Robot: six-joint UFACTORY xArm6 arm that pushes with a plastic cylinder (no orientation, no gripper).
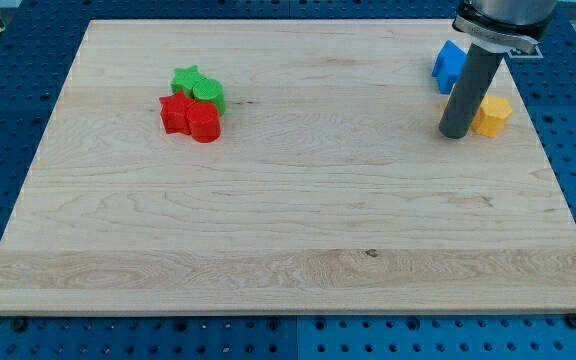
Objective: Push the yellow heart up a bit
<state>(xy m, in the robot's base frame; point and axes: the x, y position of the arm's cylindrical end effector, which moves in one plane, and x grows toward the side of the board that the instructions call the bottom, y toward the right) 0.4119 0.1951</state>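
While the rod stands planted at the upper right of the frame, here is how the board reads:

Tip: the arm's tip [454,133] sits down on the wooden board [288,220], just at the left edge of the yellow hexagon, close enough that touching or a hair apart cannot be told.

Rod: dark, straight, near upright, coming down from the top right corner of the frame and crossing in front of the blue block.

Jaws: there are none on show, only the plain rod, so nothing is clamped or carried.

Yellow heart: the yellow heart lies at the right side of the frame, upper part, mostly hidden behind the rod; the yellow block just right of the tip and near the board's right edge is a hexagon.

Blue block: the blue block [448,64] sits above the yellow ones, towards the top right, partly hidden behind the rod; shape unclear.

Green blocks: a green star-like block [187,79] and a rounder green block [209,93] touch each other at the upper left of the frame.

Red blocks: a red block [175,113] and a rounder red block [204,124] sit pressed together directly below the greens, touching them.

Cluster versus tip: the red-green group is well apart from the tip, across the board.
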